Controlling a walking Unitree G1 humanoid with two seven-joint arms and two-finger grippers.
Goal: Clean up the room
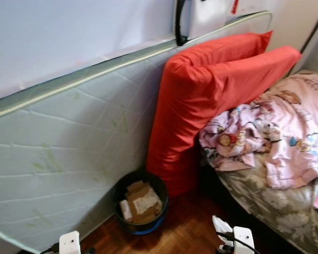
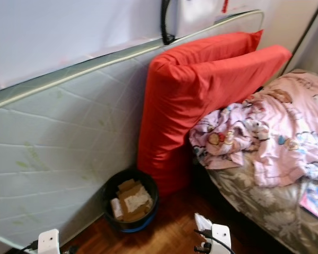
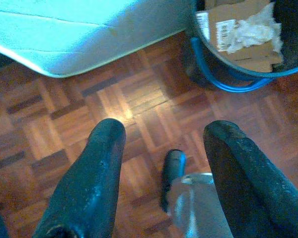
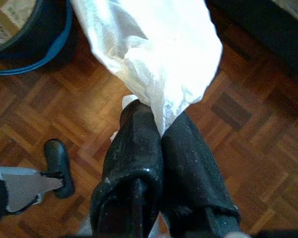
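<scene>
Over glossy parquet floor (image 4: 248, 148), right pincer (image 4: 161, 134) pinching crinkled white plastic (image 4: 159, 54) (translucent)

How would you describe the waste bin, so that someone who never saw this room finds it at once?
Start from the large pale mattress that leans on edge against the wall, and follow it to the red cushion at the head of the bed. On the wooden floor at the foot of both stands the bin. It is round and dark with a blue band just below its rim, and holds torn cardboard and paper.
</scene>
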